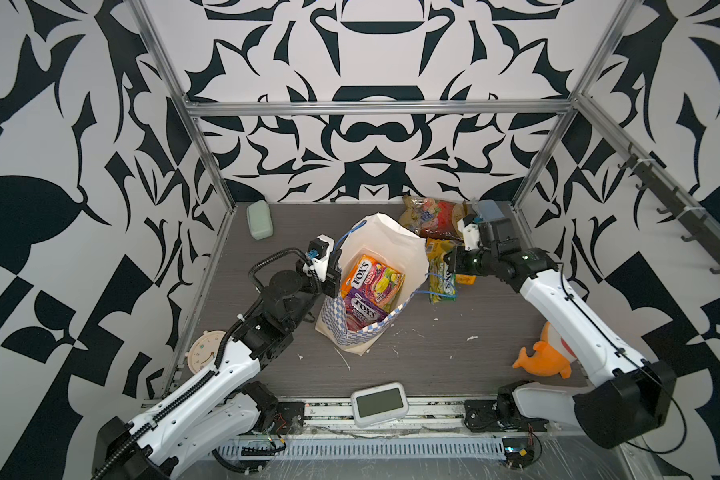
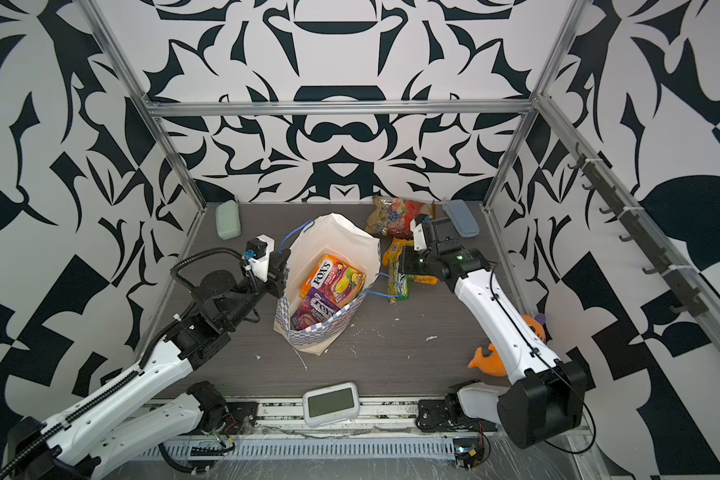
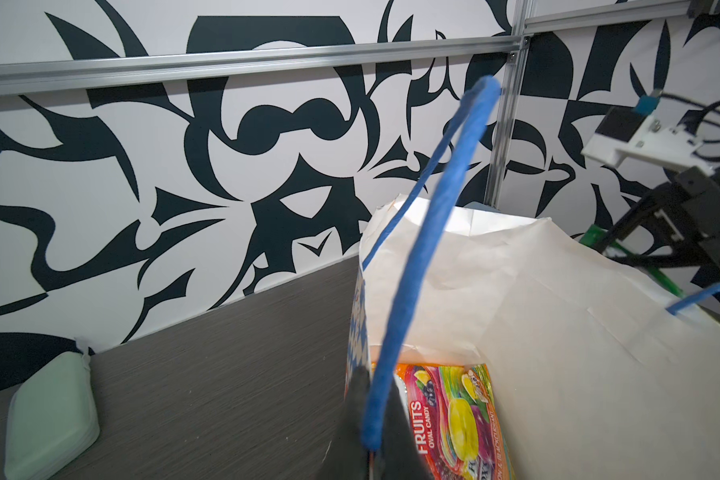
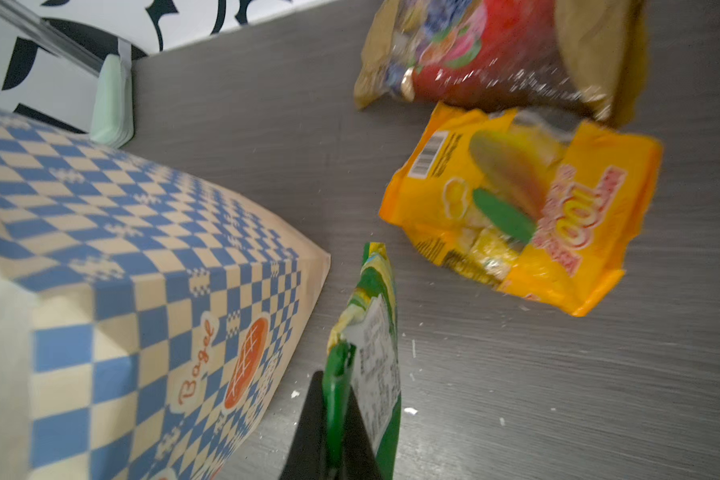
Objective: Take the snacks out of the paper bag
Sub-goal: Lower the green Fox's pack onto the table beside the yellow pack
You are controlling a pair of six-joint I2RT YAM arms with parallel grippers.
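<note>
R pincer (image 4: 335, 388): clenched on green packet (image 4: 368, 316), outside paper bag (image 4: 142, 257) on the side toward surface's right edge; not yet let go; cannot tell if packet's low end touches down.
L pincer (image 3: 377, 401): clenched on bag rim at blue cord handle (image 3: 429, 216); bag upright, mid-surface.
Out, on surface (image 1: 433, 353) nr far-right corner: red-gold packet (image 1: 433, 218), yellow-orange packet (image 4: 524, 208).
Left in bag: orange-pink FOX'S packet (image 1: 373, 278), purple FOX'S packet (image 1: 360, 313); anything beneath not visible.
Est. progress: abt halfway. Green item needs setting down, then at least two more.
</note>
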